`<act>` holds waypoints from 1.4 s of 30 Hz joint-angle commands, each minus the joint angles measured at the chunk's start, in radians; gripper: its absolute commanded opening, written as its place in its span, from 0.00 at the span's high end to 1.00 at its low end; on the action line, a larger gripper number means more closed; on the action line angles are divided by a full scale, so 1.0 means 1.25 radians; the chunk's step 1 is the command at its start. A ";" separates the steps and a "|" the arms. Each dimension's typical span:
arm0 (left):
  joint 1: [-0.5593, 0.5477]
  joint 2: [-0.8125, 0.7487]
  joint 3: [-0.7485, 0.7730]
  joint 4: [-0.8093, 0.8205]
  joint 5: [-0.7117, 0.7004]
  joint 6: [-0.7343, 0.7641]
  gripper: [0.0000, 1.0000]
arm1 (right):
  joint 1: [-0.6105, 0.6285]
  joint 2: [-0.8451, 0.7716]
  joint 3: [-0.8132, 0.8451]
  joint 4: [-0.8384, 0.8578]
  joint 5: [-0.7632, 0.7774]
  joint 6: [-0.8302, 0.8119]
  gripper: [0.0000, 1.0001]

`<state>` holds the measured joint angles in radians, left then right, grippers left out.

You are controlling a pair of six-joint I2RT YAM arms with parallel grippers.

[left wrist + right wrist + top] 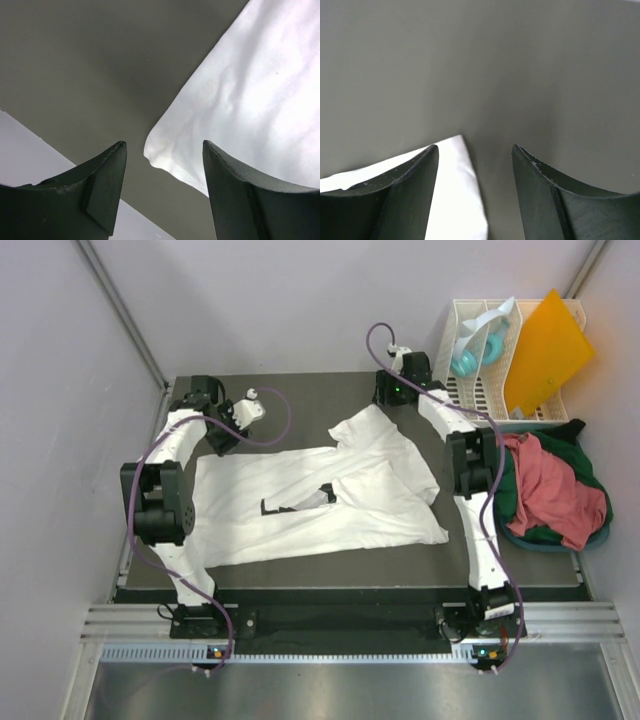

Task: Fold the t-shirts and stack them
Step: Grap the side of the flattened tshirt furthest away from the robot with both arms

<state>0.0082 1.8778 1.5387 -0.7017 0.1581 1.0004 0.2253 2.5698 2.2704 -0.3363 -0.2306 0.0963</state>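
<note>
So we have the white t-shirt [320, 505] spread flat on the table [300, 395], presumably so its far corners are easy to reach. The left gripper [164, 145] and right gripper [474, 147] each hover at one, jaws apart, holding nothing. We can't tell how many salmon-red and dark green t-shirts [550, 495] sit in that heap at the right edge, partly behind the right arm [472, 475].

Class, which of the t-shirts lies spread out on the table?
The large white cloth t-shirt, spread across the dark tabletop; the salmon-red cloth and dark green cloth sit crumpled together at the right.
</note>
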 commanded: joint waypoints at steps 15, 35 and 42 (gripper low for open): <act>-0.040 -0.075 0.001 -0.012 -0.028 -0.016 0.34 | -0.003 0.027 -0.039 0.042 -0.153 0.154 0.39; -0.041 -0.071 -0.075 -0.014 -0.058 0.010 0.36 | 0.003 0.007 -0.088 0.015 -0.105 0.155 0.75; -0.040 -0.090 -0.128 0.001 -0.074 0.016 0.36 | 0.012 0.007 -0.081 0.002 -0.079 0.146 1.00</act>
<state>-0.0402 1.8198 1.4143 -0.7181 0.0692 1.0191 0.2199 2.5874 2.1857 -0.2699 -0.3710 0.2909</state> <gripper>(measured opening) 0.645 0.016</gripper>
